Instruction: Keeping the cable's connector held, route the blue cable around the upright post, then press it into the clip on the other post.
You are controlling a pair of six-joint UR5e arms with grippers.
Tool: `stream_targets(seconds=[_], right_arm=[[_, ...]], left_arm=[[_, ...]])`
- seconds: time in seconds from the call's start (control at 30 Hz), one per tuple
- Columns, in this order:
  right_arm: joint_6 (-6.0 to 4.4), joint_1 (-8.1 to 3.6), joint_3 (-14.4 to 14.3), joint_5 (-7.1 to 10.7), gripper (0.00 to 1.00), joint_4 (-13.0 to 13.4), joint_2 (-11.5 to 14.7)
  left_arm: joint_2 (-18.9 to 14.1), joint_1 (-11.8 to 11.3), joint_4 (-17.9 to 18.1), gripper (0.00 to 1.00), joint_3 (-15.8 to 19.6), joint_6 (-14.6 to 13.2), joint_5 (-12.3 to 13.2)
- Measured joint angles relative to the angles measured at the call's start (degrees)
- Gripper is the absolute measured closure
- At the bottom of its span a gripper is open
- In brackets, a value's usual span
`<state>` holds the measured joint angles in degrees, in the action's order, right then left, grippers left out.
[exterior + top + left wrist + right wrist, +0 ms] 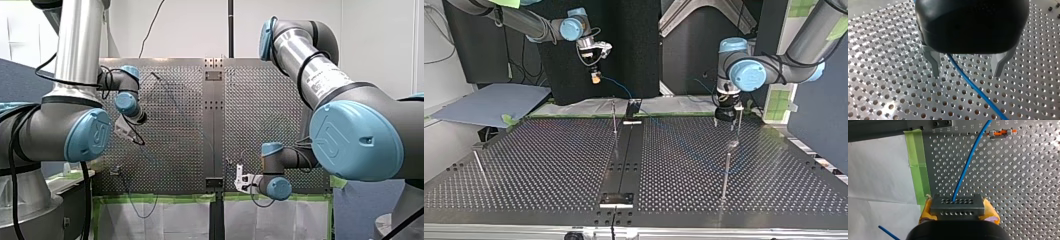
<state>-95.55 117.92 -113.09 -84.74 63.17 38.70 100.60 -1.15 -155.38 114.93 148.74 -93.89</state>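
Note:
My right gripper (957,213) has its yellow pads shut on the grey connector block (957,204). The blue cable (967,162) leaves the block and runs out over the perforated plate. In the top view my right gripper (595,76) hangs above the table's far edge with the cable (617,86) trailing from it. My left gripper (966,74) is open just above the plate. The cable (973,85) lies between its metal fingers, touching neither. An upright post (614,118) stands near the table's middle and another post (726,174) in front of my left gripper (727,119).
A small post fitting with orange parts (1000,132) sits on the plate ahead of the right gripper. Green tape (919,167) edges the plate. A third thin post (480,168) leans at the top view's left. A dark central rail (624,155) splits the table.

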Motion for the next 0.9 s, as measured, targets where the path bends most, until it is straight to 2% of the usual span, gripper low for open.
stream_targets(seconds=[0.3, 0.6, 0.9], right_arm=[[0.00, 0.01, 0.00, 0.00, 1.00, 0.11, -0.05], [0.00, 0.00, 0.00, 0.00, 1.00, 0.12, -0.13], [0.00, 0.00, 0.00, 0.00, 1.00, 0.12, -0.17]], left_arm=[[-4.20, -0.24, -2.06, 0.00, 0.05, 0.01, -1.89], [-7.36, -0.18, -2.57, 0.00, 2.06, 0.00, -0.80], [-12.70, 0.11, -3.22, 0.00, 4.90, -1.35, 0.87]])
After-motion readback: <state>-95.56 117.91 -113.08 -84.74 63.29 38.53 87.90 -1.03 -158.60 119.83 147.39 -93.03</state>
